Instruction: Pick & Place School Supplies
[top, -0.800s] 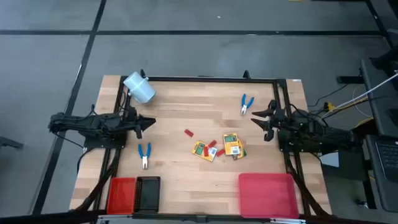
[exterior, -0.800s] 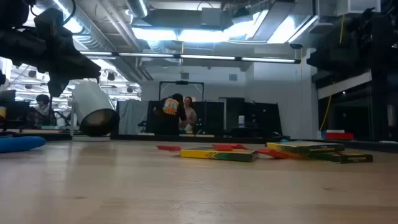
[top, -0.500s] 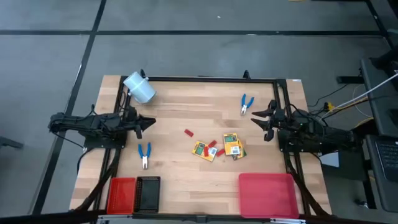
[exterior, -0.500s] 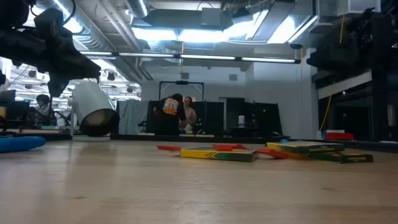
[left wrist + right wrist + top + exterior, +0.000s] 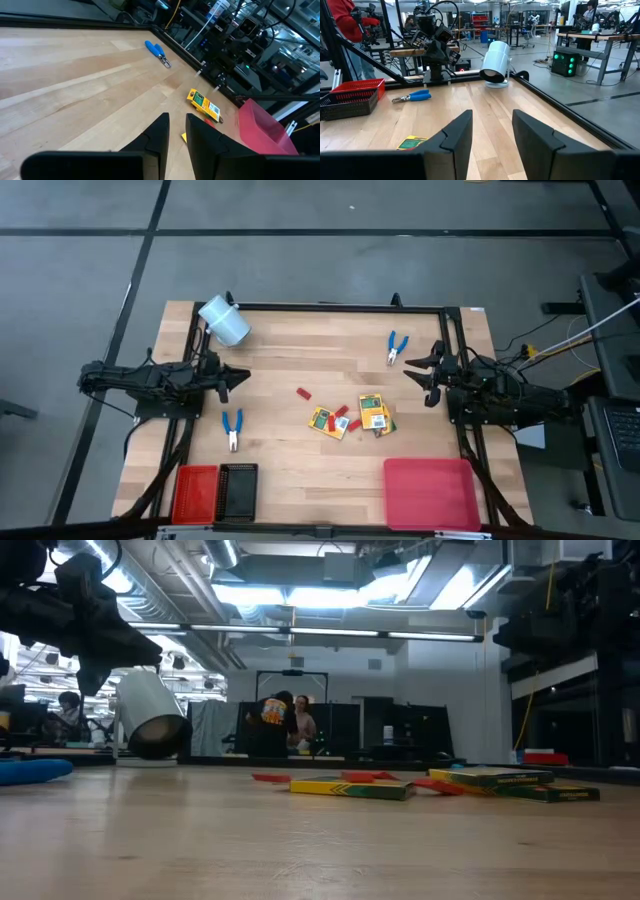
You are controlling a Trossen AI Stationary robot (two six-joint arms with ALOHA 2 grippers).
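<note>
Three yellow-and-green crayon boxes (image 5: 322, 421) (image 5: 373, 412) lie flat mid-table among a few small red pieces (image 5: 303, 392). One pair of blue-handled pliers (image 5: 233, 428) lies near the left, another (image 5: 397, 345) at the far right. My left gripper (image 5: 238, 383) hovers at the table's left edge; in its wrist view its fingers (image 5: 177, 117) stand a narrow gap apart, with nothing between them. My right gripper (image 5: 418, 380) hovers at the right edge, open wider (image 5: 492, 112) and empty. Both point toward the table's middle.
A pale blue-white cylinder (image 5: 224, 321) sits tilted on a stand at the far left corner. A small red tray (image 5: 195, 492) and a black tray (image 5: 238, 490) sit at the near left, and a larger red tray (image 5: 430, 492) at the near right. People stand in the room beyond.
</note>
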